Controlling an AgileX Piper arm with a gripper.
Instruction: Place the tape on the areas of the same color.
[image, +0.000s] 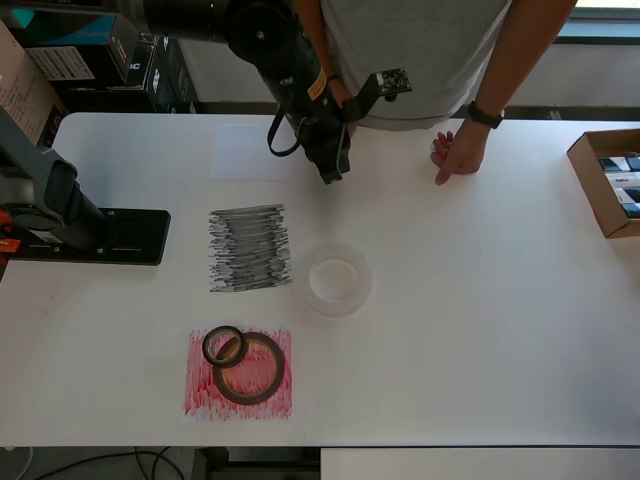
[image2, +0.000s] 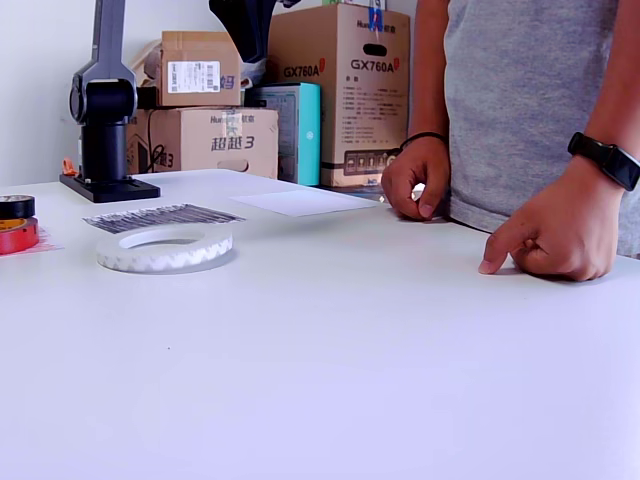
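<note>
Overhead view: my pincer (image: 333, 172) hangs at the far edge, its opening unreadable. Large translucent white tape roll (image: 338, 279) lies right of the scribbled black sheet (image: 249, 248); next I carry it to the far plain white sheet (image: 247, 152).

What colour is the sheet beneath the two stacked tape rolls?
Red scribble on the sheet, under the dark-red roll and small black roll; clearest overhead.

this looks like a robotics lab or test room set up in an office. a plain white table (image: 480, 330) carries a robot arm's black base (image: 95, 236), with stacked cardboard boxes (image2: 350, 90) of equipment against the wall behind it. a person in a grey t-shirt (image2: 530, 90) stands at the table edge watching.
</note>
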